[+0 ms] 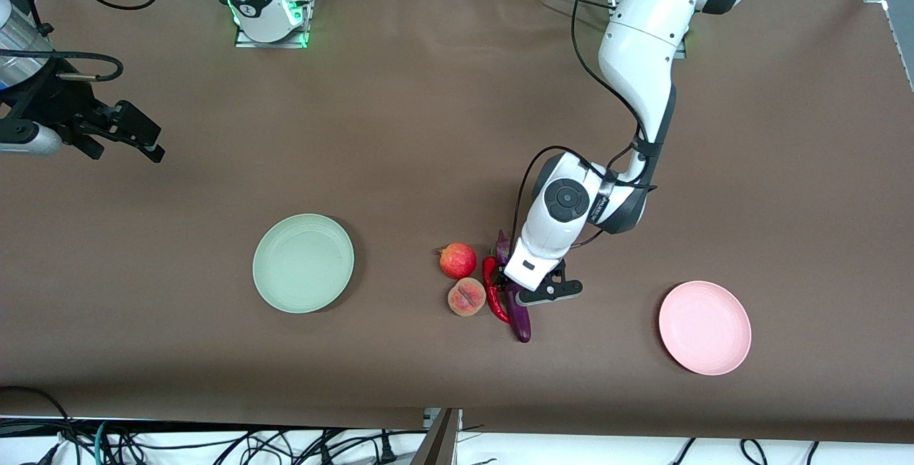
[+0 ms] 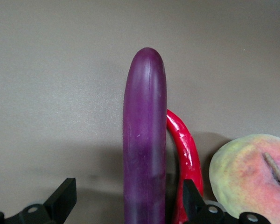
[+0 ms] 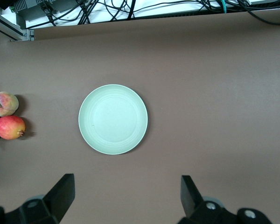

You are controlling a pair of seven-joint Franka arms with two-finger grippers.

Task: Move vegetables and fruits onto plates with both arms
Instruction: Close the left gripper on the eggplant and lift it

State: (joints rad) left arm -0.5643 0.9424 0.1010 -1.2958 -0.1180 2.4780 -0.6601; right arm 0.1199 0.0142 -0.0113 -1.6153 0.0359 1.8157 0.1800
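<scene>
A purple eggplant (image 1: pixel 520 320) lies mid-table with a red chili (image 1: pixel 490 281) touching its side. My left gripper (image 1: pixel 517 295) is down over the eggplant (image 2: pixel 144 140) and open, one finger on each side; one finger (image 2: pixel 192 198) stands against the chili (image 2: pixel 183 144). A peach (image 1: pixel 466 296) sits beside the chili, with a pomegranate (image 1: pixel 458 261) just farther from the front camera. The mint green plate (image 1: pixel 303 263) lies toward the right arm's end and the pink plate (image 1: pixel 705 327) toward the left arm's end. My right gripper (image 1: pixel 139 138) waits open in the air at the right arm's end.
The right wrist view looks down on the green plate (image 3: pixel 113 119), with the peach (image 3: pixel 4 103) and pomegranate (image 3: pixel 10 127) at its edge. Cables (image 1: pixel 214 443) hang along the table's front edge. The left arm's forearm (image 1: pixel 635 86) slants over the table's middle.
</scene>
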